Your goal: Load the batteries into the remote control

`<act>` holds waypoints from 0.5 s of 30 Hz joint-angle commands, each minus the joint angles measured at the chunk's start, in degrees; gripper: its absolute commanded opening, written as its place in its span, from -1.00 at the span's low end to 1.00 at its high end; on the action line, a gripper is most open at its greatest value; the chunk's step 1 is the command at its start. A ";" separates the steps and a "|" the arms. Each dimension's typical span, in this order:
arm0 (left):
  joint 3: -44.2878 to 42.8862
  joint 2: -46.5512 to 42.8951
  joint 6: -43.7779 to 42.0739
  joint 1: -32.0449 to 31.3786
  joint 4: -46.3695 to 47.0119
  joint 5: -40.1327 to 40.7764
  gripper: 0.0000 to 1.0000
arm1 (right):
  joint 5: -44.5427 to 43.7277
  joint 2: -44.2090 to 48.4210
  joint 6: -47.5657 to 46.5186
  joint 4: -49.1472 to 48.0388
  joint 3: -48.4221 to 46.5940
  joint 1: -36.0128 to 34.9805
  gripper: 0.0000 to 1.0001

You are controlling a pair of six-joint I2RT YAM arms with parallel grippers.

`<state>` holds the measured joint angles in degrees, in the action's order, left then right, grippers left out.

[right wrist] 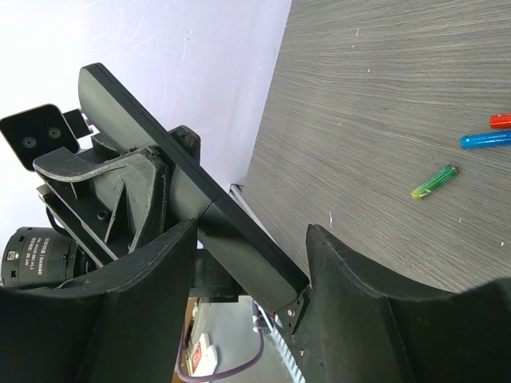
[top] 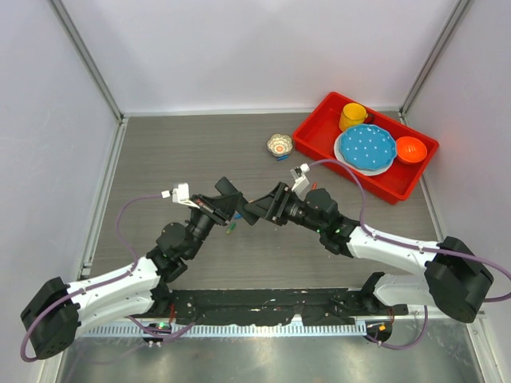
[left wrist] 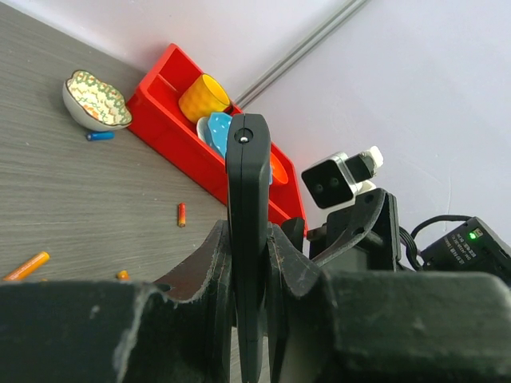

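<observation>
The left claw [left wrist: 249,234] is clamped tight on the remote control [left wrist: 247,183], pinching the bar by its two broad faces near its middle. From the left wrist the remote control shows only its narrow edge. Its long axis runs crosswise to the fingers, and its free end reaches well beyond the fingertips, pointing toward the right claw. The bar is held up off the grey worktop [top: 176,159].

The right claw [right wrist: 251,239] stands open, with one finger on each side of the remote control's free end. In the right wrist view the bar crosses slantwise between these fingers, and a clear gap shows on at least one side, so this claw has hold of nothing. Which way the recessed face is turned cannot be told.

The batteries lie loose on the worktop. A green battery [right wrist: 433,182] lies flat on the wood grain below the claws, a blue battery [left wrist: 100,136] lies just beside a small patterned bowl [left wrist: 94,102], and an orange battery [left wrist: 26,266] lies further off
</observation>
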<state>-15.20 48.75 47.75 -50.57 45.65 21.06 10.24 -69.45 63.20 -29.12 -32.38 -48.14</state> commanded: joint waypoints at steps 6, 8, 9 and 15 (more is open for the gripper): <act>-2.20 -0.41 -0.64 -0.41 3.75 1.79 -1.00 | 1.01 -0.60 0.35 -2.69 -2.42 -0.29 0.22; -2.20 -0.41 -0.64 -0.41 3.92 1.79 -1.00 | 1.01 -0.60 0.43 -2.69 -2.34 -0.29 0.19; -2.20 -0.24 -0.64 -0.32 3.84 1.79 -1.00 | 1.01 -0.60 0.43 -2.69 -2.34 -0.29 0.18; -1.94 -0.32 -0.73 -0.50 4.45 2.23 -1.00 | 1.45 -1.04 1.05 -3.39 -2.16 -0.38 0.19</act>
<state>-15.20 48.75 47.72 -50.63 45.89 21.76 10.66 -69.80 63.42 -29.34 -32.47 -48.14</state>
